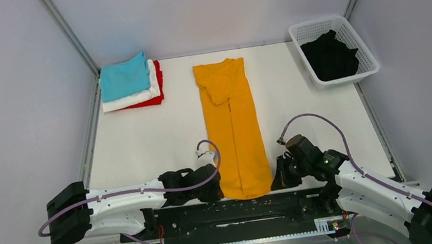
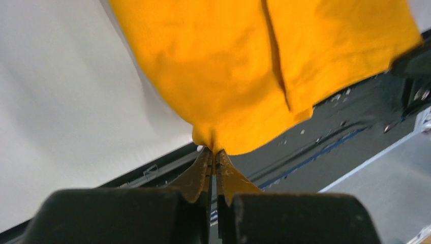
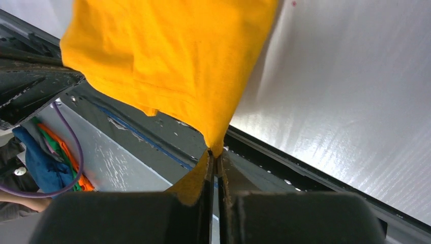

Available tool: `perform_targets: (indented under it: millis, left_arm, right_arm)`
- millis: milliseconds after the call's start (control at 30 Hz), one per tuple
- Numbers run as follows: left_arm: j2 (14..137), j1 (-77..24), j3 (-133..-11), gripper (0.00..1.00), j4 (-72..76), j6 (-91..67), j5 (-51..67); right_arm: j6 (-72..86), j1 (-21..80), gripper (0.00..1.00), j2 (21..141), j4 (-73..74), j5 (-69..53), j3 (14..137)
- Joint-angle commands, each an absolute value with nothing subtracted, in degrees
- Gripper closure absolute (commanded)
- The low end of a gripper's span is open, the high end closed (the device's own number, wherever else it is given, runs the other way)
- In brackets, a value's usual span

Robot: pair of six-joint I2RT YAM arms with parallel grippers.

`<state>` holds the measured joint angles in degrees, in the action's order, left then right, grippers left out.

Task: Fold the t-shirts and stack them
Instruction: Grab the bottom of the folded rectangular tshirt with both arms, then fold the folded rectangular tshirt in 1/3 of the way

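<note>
A mustard-orange t-shirt (image 1: 233,126) lies folded into a long strip down the middle of the white table, collar at the far end. My left gripper (image 1: 217,190) is shut on the strip's near-left hem corner (image 2: 211,142). At the near-right corner, my right gripper (image 1: 273,180) is shut on the same shirt's hem (image 3: 216,145). A folded stack sits at the far left: a teal t-shirt (image 1: 124,77) on top, a white one (image 1: 135,98) under it, a red one (image 1: 157,90) at the bottom. A black t-shirt (image 1: 331,56) lies crumpled in the basket.
The white lattice basket (image 1: 362,46) stands at the far right corner. A black rail (image 1: 244,210) runs along the near edge under both grippers. Metal frame posts stand at the back corners.
</note>
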<state>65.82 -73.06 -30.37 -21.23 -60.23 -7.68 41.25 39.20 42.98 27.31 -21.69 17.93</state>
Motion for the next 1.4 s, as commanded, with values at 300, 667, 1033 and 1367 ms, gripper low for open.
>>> perform_targets:
  millis: [300, 667, 1033, 1367]
  left_arm:
    - [70.5, -52.9, -42.3, 1.00, -15.1, -47.6, -7.6]
    - [85.6, -40.0, -59.8, 1.00, -18.5, -38.1, -8.3]
    - [99.4, -32.5, -72.0, 1.00, -21.0, -35.1, -8.6]
    - [108.1, -30.1, -78.5, 1.00, -21.6, -33.9, -6.5]
  right_arm:
    - [40.0, 37.5, 1.00, 55.2, 16.9, -10.1, 33.8]
    - [32.2, 29.6, 1.00, 74.7, 14.7, -7.1, 52.1]
    - [29.5, 24.0, 0.99, 93.9, 15.1, -8.2, 67.8]
    - [29.4, 21.9, 0.96, 104.7, 15.7, -9.6, 75.1]
